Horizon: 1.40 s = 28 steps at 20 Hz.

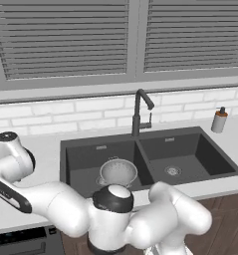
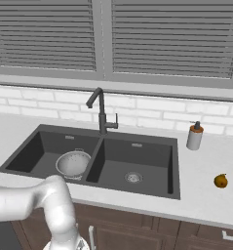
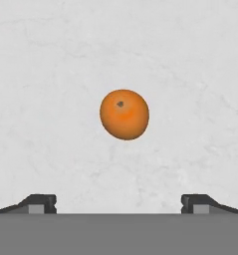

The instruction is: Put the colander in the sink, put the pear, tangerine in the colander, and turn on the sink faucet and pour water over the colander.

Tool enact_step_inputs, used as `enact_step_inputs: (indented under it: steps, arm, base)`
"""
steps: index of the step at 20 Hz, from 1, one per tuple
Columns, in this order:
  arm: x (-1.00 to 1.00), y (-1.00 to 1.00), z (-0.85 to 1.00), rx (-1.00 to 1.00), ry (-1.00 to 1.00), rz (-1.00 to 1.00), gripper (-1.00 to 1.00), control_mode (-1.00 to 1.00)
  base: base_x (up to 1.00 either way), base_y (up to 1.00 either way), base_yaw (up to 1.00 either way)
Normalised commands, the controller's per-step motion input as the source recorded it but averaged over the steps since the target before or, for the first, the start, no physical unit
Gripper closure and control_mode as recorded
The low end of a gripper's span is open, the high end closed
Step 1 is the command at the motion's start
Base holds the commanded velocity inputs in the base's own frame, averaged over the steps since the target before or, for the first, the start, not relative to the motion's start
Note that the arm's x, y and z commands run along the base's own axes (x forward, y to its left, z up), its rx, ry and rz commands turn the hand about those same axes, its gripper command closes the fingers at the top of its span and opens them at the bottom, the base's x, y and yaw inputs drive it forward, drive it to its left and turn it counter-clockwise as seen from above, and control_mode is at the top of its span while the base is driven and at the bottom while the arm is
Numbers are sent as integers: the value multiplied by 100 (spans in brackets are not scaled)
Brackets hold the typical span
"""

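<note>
fingers (image 3: 118, 203) spread wide above the tangerine (image 3: 124, 114) on the pale counter (image 3: 51, 74)

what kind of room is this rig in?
A kitchen, rendered rather than real. It has a dark double sink with a black faucet set in a pale counter, a white tile backsplash under shuttered windows, and wood cabinets below.

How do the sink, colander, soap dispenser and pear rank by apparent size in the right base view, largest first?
1. sink
2. colander
3. soap dispenser
4. pear

The pear sits nearer the camera than the dispenser, yet looks smaller.
</note>
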Motion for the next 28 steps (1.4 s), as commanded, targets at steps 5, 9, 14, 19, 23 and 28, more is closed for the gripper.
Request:
enact_step_inputs:
  steps: [5, 9, 14, 19, 23, 28]
  arm:
    - [21, 7, -47, -6, 0, 3, -100, -100]
    - [29, 12, -29, 0, -1, 5, -100, -100]
    - [44, 42, -21, -1, 0, 10, -100, -100]
    - [29, 30, -34, -5, 0, 5, -100, -100]
    - [10, 27, -30, -6, 0, 0, 100, -100]
    - [-52, -9, -28, 0, -8, -6, 100, -100]
  base:
    - [0, 0, 0]
    - [0, 0, 0]
    - [0, 0, 0]
    - [0, 0, 0]
    - [0, 0, 0]
    - [0, 0, 0]
